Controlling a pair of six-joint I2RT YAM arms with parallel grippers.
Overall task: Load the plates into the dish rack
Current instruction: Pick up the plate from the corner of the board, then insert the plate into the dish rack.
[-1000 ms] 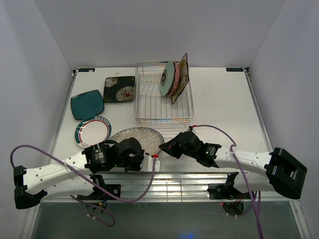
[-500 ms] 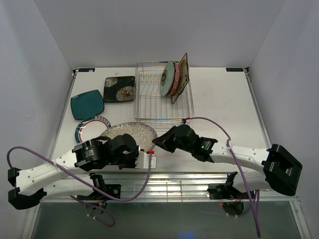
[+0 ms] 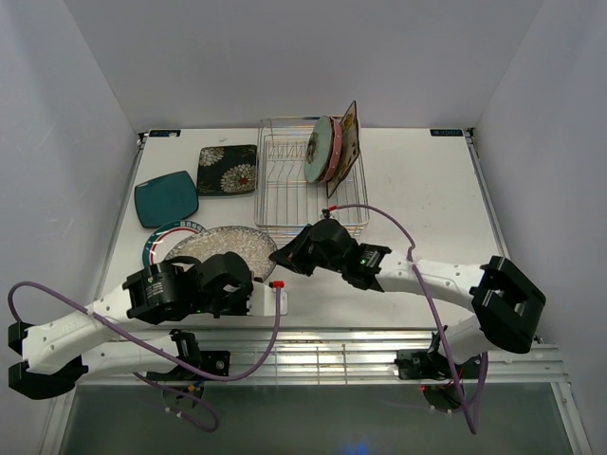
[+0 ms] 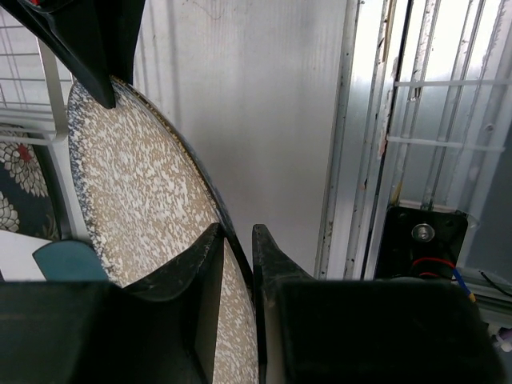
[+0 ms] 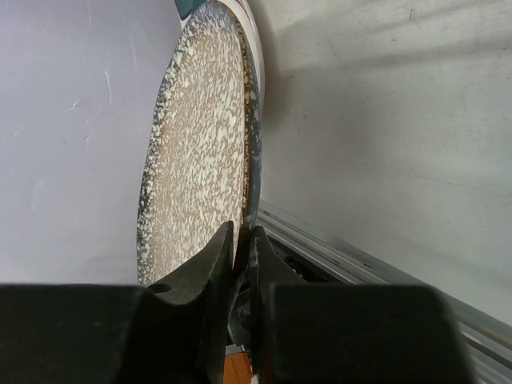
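The large grey speckled plate [image 3: 220,246] is held off the table by both grippers. My left gripper [image 3: 230,269] is shut on its near rim, seen in the left wrist view [image 4: 236,250] with the plate [image 4: 136,184] between the fingers. My right gripper [image 3: 284,258] is shut on its right rim, seen in the right wrist view [image 5: 241,240] with the plate [image 5: 200,136] edge-on. The silver wire dish rack [image 3: 285,190] stands behind, with a mint green plate [image 3: 317,149], a pink plate [image 3: 332,152] and a square plate [image 3: 345,142] upright in its right end.
A black floral square plate [image 3: 228,171] and a teal plate [image 3: 166,199] lie on the table left of the rack. A white teal-rimmed plate [image 3: 159,245] lies partly under the held plate. The metal rail [image 3: 379,346] runs along the table's near edge.
Both arms have carried the grey speckled plate up and to the left, away from the near edge, so it now overlaps the white teal-rimmed plate.
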